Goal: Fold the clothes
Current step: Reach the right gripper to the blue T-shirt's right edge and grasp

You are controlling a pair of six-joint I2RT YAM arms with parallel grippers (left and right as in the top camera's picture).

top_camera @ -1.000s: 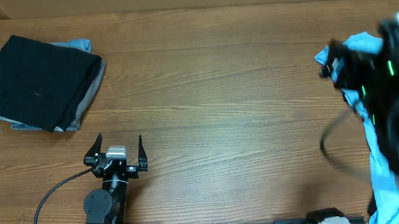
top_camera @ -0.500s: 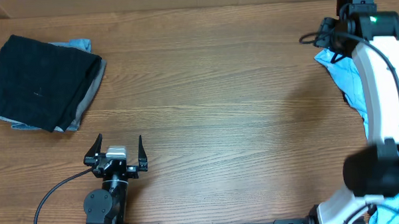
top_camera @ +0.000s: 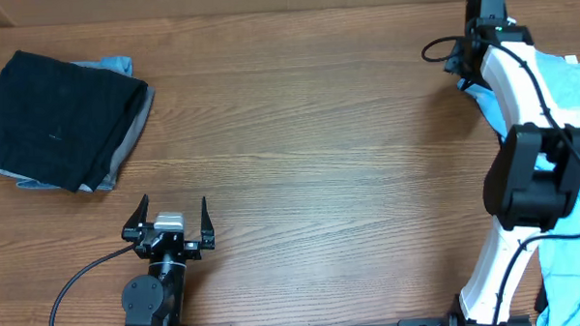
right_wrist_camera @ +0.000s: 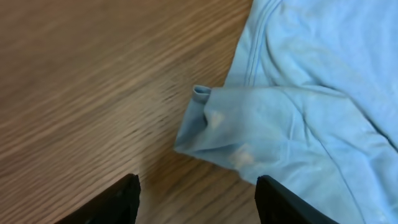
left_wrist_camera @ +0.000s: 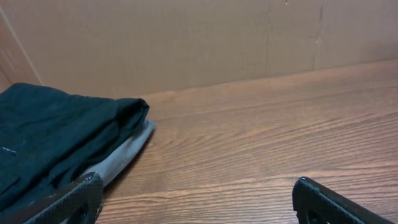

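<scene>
Finds the light blue T-shirt lying loosely at the right edge of the bench, partly hidden behind the right arm in the overhead view. Puts its long axis along that edge, far side to near side, with a bunched, folded-over corner pointing left toward the bare wood. Sees, in the right wrist view, that corner of the T-shirt just ahead of the right gripper, nearer the finger on the picture's right and apart from both. Reads the right gripper as partly open with nothing between the fingers. Shows the left gripper near the bench's front edge, spread wide and likewise empty, well apart from the T-shirt. Places a folded stack of clothes at the far left, black garment on top with grey and light blue edges beneath, ahead and to the left of the left gripper.
</scene>
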